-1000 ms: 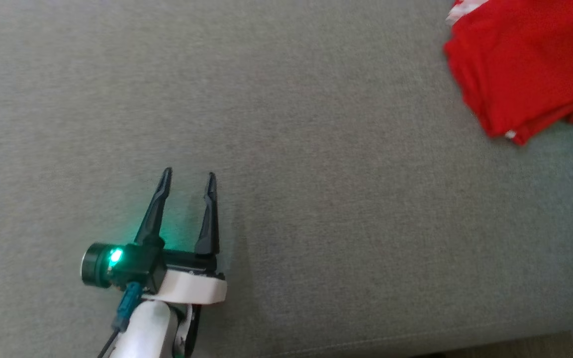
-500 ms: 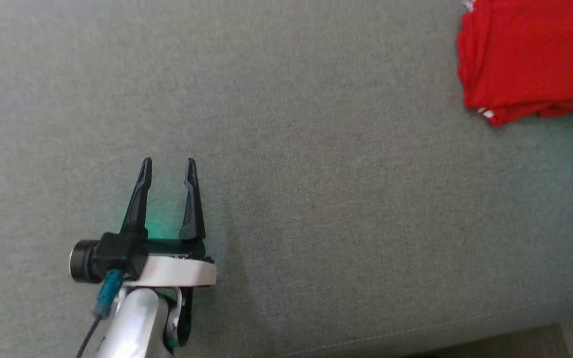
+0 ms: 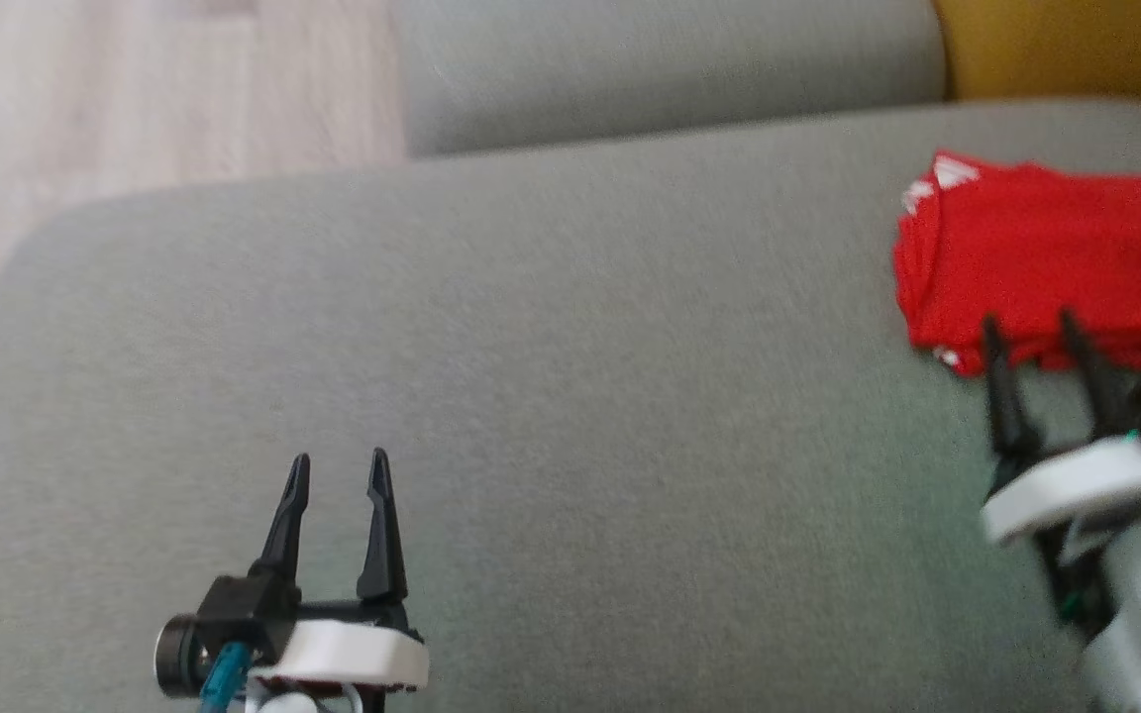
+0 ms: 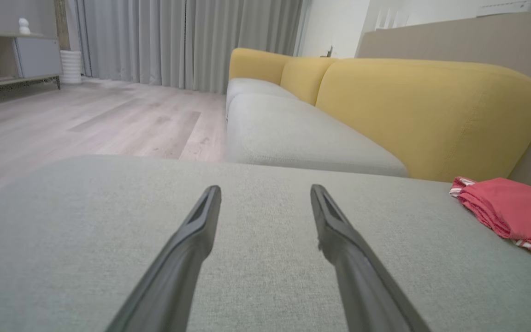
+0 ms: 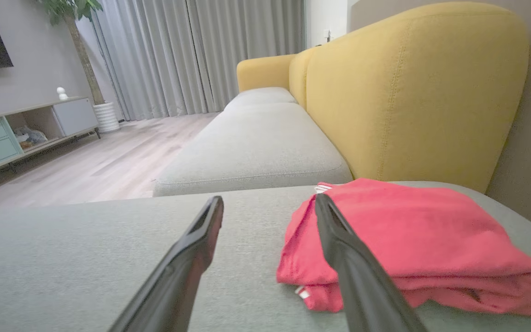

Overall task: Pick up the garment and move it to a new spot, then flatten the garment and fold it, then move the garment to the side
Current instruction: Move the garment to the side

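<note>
Garment [image 3: 1046, 248]: red cloth, folded into a flat pile of several layers, with a little white striped trim at its far left corner and at its near left corner. It lies toward the far right corner of the grey seat cushion [image 3: 570, 347], just before the yellow backrest [image 5: 408, 92].
Garment in the wrist views: from the left wrist it shows far to the right [image 4: 514, 212]; from the right wrist it is close, partly behind one finger [image 5: 408, 230].
Left gripper [image 3: 339, 460]: fingers spread apart, nothing between them [image 4: 265, 189]. It hangs over the near left part of the cushion, well apart from the garment.
Right gripper [image 3: 1027, 319]: blurred in the head view, but the wrist view shows its fingers spread and empty [image 5: 269, 198]. Its tips are at the near left edge of the garment; I cannot tell if they touch the cloth.
Cushion surface: bare grey fabric between the two grippers.
Beyond the far edge: a second grey seat cushion [image 3: 660, 69], a pale wooden floor [image 3: 135, 89] and grey curtains [image 4: 178, 41].
</note>
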